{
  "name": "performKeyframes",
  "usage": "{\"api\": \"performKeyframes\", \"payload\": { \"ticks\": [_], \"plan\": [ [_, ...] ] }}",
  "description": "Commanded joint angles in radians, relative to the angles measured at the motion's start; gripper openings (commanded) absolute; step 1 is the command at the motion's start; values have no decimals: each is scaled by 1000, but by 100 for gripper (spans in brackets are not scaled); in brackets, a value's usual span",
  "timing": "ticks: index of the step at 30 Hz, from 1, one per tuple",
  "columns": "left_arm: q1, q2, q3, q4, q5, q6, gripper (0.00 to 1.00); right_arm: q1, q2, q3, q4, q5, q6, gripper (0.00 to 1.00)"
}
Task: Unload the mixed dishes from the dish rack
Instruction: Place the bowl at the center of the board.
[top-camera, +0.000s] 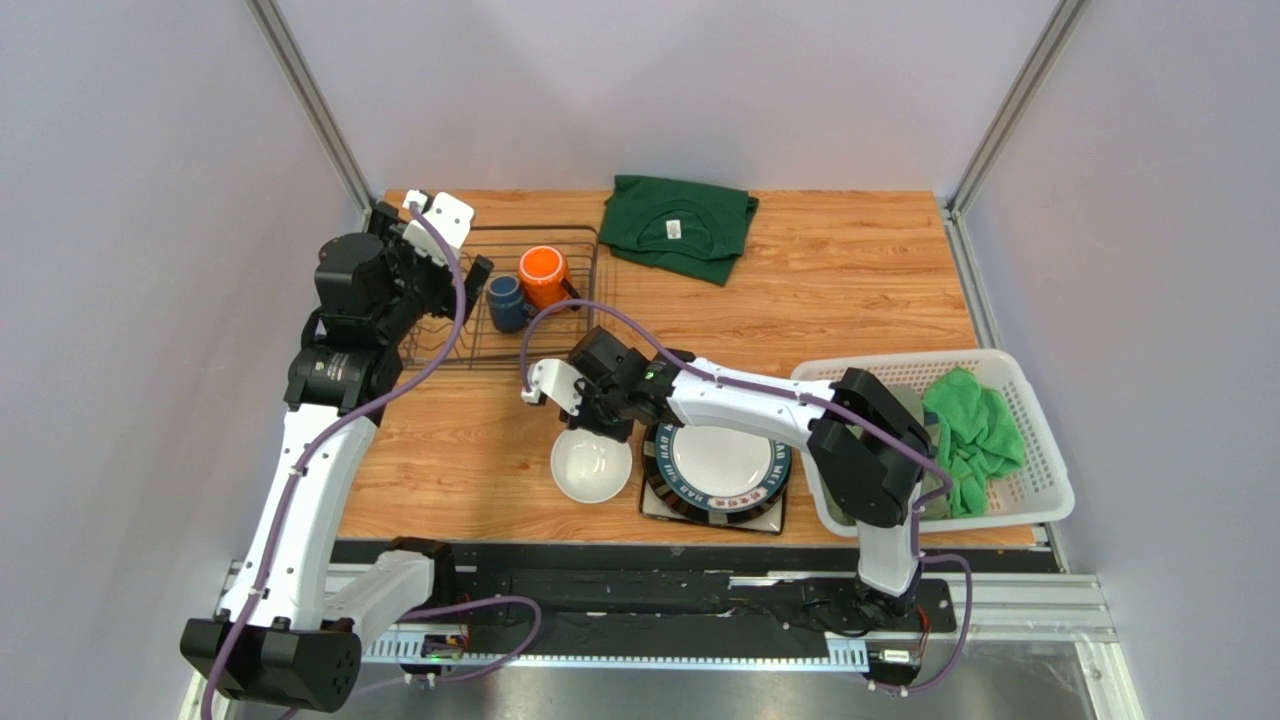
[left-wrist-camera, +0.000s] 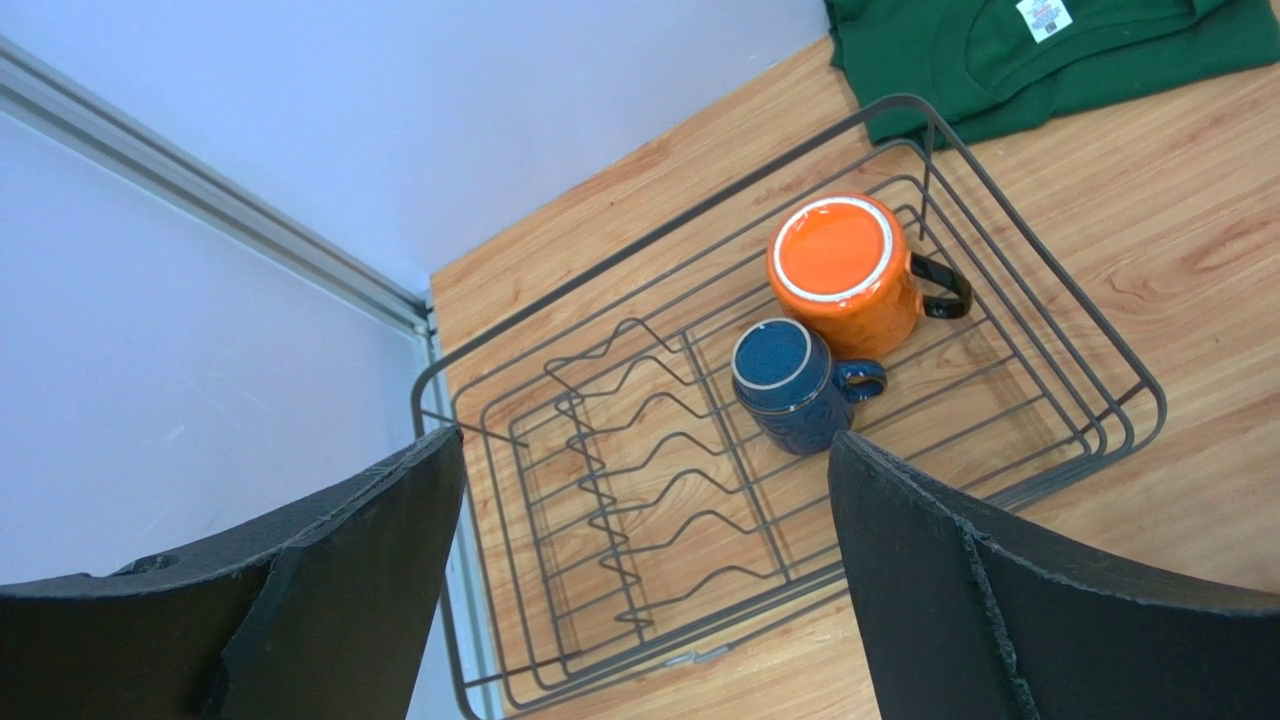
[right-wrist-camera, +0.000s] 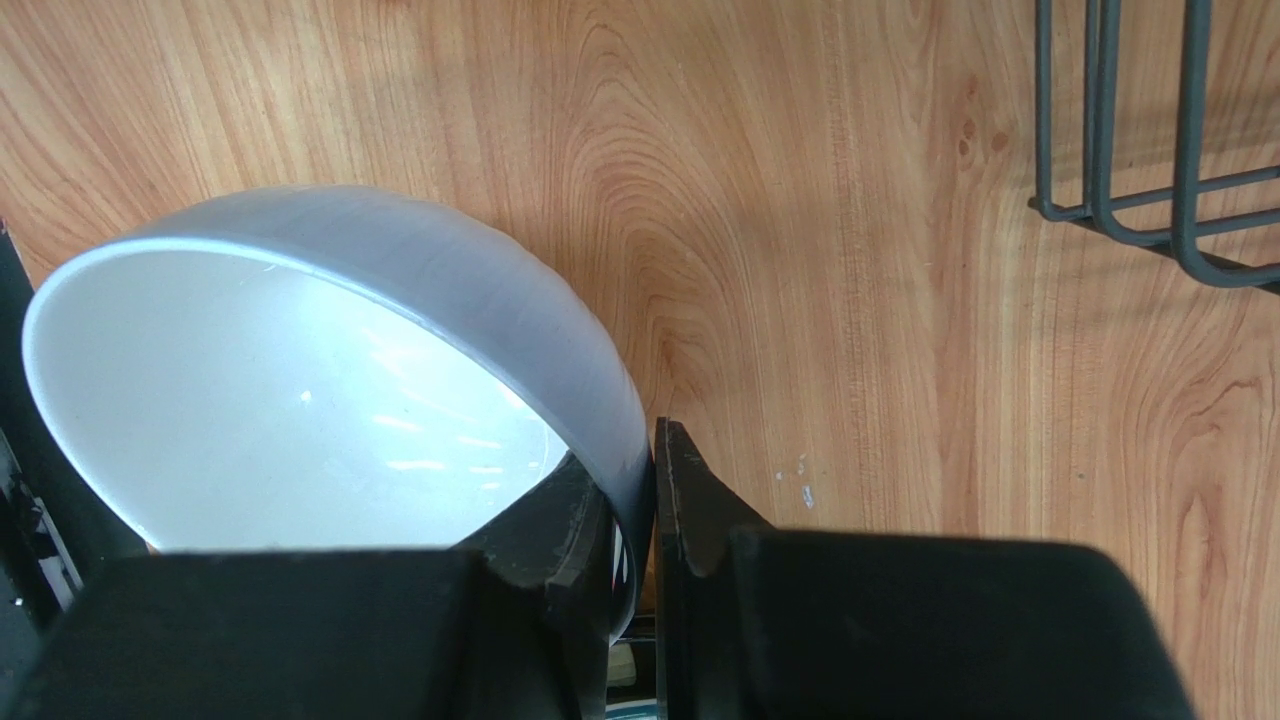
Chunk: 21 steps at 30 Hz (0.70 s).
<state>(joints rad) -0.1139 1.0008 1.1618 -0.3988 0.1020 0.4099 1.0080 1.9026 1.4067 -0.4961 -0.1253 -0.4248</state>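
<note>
White round ceramic bowl sits rim-pinched in the right pincer, likely for set-down; left pincer hangs spread above the left part of the dish rack, ready.

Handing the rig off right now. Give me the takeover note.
Left gripper: open, holding nothing, above the dish rack.
Right gripper: shut on the rim of the small white bowl.
Done: round plate stacked on the square plate at the near edge of the table; bowl out of the rack, beside them.
Left: release the bowl; then the orange mug and dark blue mug, both in the rack.
</note>
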Motion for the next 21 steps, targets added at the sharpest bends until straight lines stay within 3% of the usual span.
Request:
{"api": "performKeyframes", "payload": {
  "ticks": [1,14,21],
  "plan": [
    [10,-4,-5,28,13,-2,98,9,6,67,-12,-16,-34,0],
    [10,-18,-25,26,22,4,98,14,50,84,-27,30,-57,0],
    [10,-22,-33,26,25,9,98,15,65,87,-30,46,-61,10]
  ]
}}
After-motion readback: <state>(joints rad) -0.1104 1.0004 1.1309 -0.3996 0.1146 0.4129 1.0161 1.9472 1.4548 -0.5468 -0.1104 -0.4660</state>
